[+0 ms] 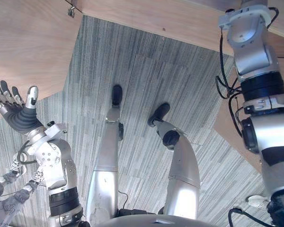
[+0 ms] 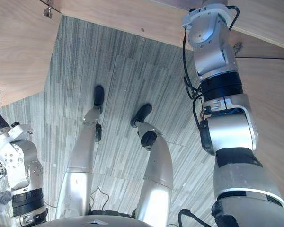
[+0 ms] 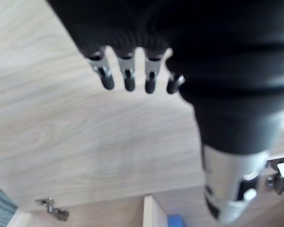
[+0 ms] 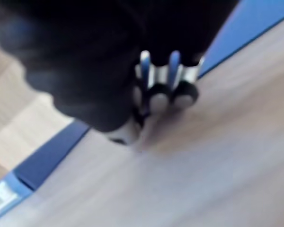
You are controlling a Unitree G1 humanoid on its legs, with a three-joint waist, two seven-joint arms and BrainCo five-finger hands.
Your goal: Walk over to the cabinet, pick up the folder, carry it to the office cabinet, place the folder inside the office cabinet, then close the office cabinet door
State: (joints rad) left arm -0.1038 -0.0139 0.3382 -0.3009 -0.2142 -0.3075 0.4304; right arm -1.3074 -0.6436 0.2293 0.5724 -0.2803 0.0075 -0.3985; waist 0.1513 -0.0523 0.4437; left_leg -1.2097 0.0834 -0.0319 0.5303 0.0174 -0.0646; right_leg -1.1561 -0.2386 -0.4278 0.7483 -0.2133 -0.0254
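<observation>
Folder (image 4: 45, 158): blue, blurred strip along wood panel (image 4: 203, 161) edge, rest hidden | left hand (image 1: 10, 106): fingers straight, spread, empty, near cabinet door (image 3: 61, 142) | right hand (image 4: 165, 90): blurred, grip unreadable

head pair: looking down, shared carpet (image 1: 146, 71) | wrist cams: close, probably on cabinet (image 3: 61, 142)

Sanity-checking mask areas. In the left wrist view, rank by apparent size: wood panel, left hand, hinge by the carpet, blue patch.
1. wood panel
2. left hand, inflated by nearness to the camera
3. hinge, tiny
4. blue patch, even smaller
</observation>
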